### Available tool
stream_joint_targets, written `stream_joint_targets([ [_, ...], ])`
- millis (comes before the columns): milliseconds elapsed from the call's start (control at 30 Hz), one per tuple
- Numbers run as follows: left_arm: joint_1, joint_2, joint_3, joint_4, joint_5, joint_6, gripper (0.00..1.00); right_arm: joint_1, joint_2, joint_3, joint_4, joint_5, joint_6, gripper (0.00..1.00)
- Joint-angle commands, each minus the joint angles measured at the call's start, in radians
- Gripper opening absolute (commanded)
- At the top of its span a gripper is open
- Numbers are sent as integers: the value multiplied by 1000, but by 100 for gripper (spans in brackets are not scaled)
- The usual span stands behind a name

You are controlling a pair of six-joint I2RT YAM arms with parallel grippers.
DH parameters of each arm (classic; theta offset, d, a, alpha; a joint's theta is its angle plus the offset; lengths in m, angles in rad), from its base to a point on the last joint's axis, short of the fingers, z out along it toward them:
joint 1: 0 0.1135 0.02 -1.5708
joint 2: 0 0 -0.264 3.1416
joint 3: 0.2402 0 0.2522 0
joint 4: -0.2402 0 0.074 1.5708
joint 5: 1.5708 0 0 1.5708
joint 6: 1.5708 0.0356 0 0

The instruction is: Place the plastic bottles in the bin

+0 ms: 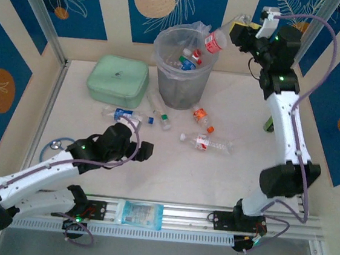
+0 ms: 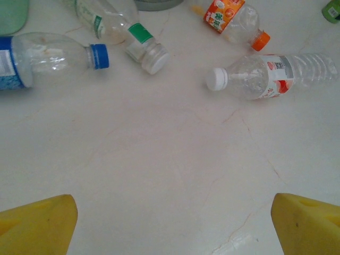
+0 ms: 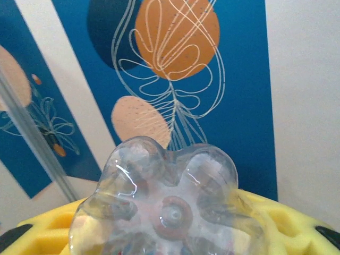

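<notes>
Table clutter: a mint-green zip case [image 1: 118, 80] lies just left of the bin [image 1: 163, 72]; a small dark-green can [image 1: 269, 124] is partly hidden behind the right arm; a blue-ringed item [image 1: 55, 145] near the left edge is too small to identify. Four plastic bottles lie on their sides in front of the bin: blue-label bottle [image 1: 122, 114], green-label bottle [image 1: 159, 111], orange-label bottle [image 1: 202, 119] and red-and-white-label bottle [image 1: 208, 143]. The left gripper [image 1: 145, 151] hangs over bare table near them, jaws spread wide, nothing between the yellow pads [image 2: 37, 226]. The right gripper [image 1: 237, 34] pinches a red-label bottle [image 1: 217, 41] by its base end, tilted over the bin's right rim; its cap is not discernible. The bin holds several bottles inside its clear liner, with red and green caps visible; exact count unclear.
</notes>
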Motion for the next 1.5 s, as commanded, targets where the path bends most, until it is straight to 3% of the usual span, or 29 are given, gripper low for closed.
stream_joint_targets([
  [0, 8, -53, -18, -80, -38, -41, 93, 36, 69, 100, -52, 37, -96, 0],
  [233, 9, -96, -22, -116, -41, -51, 93, 109, 200, 168, -180, 15, -239, 0],
  [600, 9, -86, -31, -90, -31, -65, 92, 131, 357, 201, -361, -98, -308, 0],
  [1000, 10, -10, -21, -32, 5, -68, 92, 143, 445, 170, -433, -238, -284, 14],
  [1200, 10, 3, -6, -18, 14, -64, 92, 144, 443, 208, -551, -311, -273, 20],
  [1467, 11, 57, 21, 9, 42, -56, 92, 177, 385, 281, -753, -233, -325, 30],
])
